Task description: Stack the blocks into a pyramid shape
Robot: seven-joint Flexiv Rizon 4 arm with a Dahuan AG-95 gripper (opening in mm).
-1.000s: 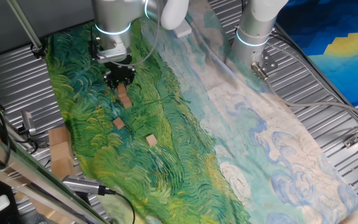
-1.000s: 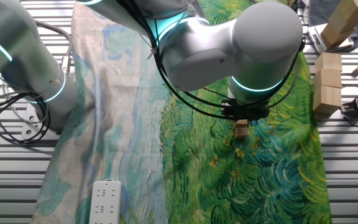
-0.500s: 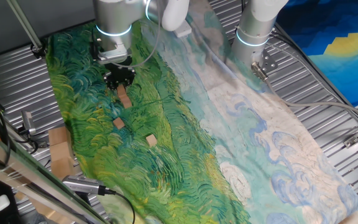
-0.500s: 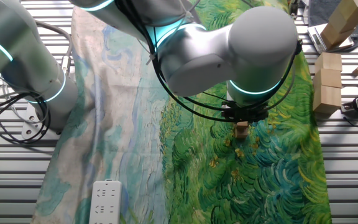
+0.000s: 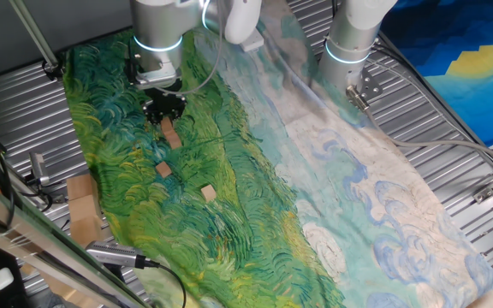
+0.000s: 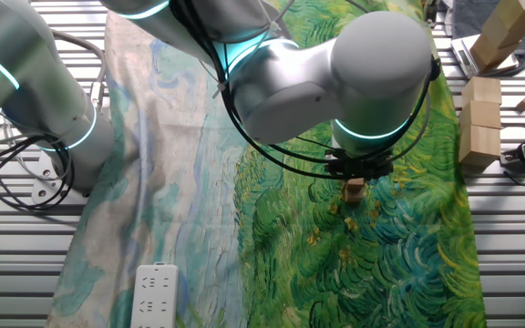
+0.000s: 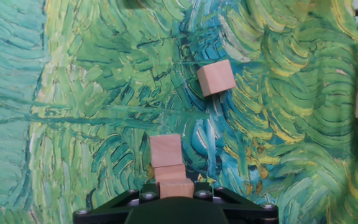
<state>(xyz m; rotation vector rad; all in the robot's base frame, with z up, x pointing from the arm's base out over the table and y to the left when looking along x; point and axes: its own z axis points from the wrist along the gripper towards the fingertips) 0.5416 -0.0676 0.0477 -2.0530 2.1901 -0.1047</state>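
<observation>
Blocks (image 7: 166, 163) in a short stack, long axis toward claw (image 5: 164, 109).

Arm reaches down from above, wrist near vertical, teal ring lit at wrist joint. Gripper (image 5: 165, 112) pointing straight down, low over table. Fingers largely hidden behind black housing in hand view; jaw state not discernible.

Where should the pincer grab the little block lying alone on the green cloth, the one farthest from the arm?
Probably from straight above, closing on two opposite flat sides of the lone block. It lies flat on the cloth with open space around it; the next block sits well apart. It looks turned at an angle, so the pincer should rotate to match its faces.
</observation>
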